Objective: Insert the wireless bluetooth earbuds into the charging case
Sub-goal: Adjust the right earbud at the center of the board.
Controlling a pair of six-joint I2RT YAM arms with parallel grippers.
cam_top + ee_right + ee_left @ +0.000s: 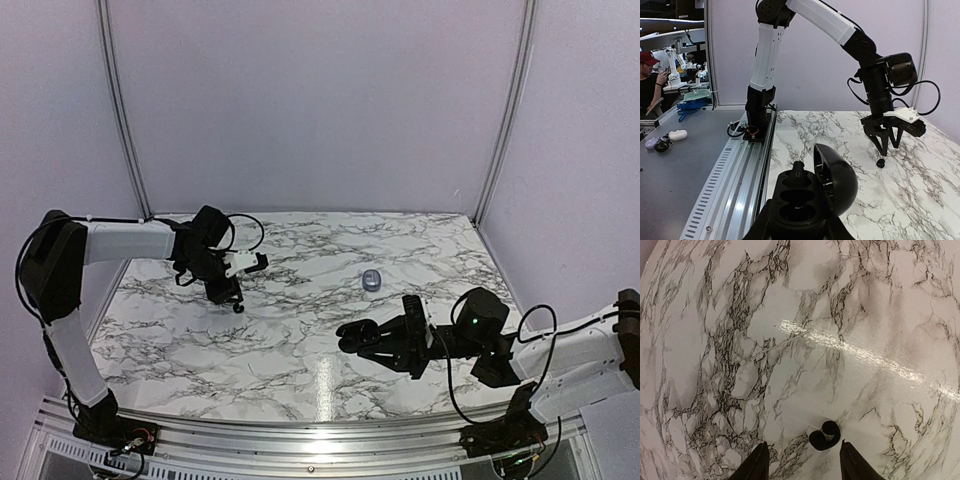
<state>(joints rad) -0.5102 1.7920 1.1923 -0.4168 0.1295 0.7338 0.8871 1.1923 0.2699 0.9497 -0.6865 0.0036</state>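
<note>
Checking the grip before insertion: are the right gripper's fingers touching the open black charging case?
Touching. The right wrist view shows the right fingers clamped against both sides of the charging case.

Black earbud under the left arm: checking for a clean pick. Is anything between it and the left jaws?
Nothing visible does. The small glossy black earbud lies alone on the white marble-patterned table, between and just ahead of the open left jaws. The small silvery-grey rounded object sits well away, far off to its right.
</note>
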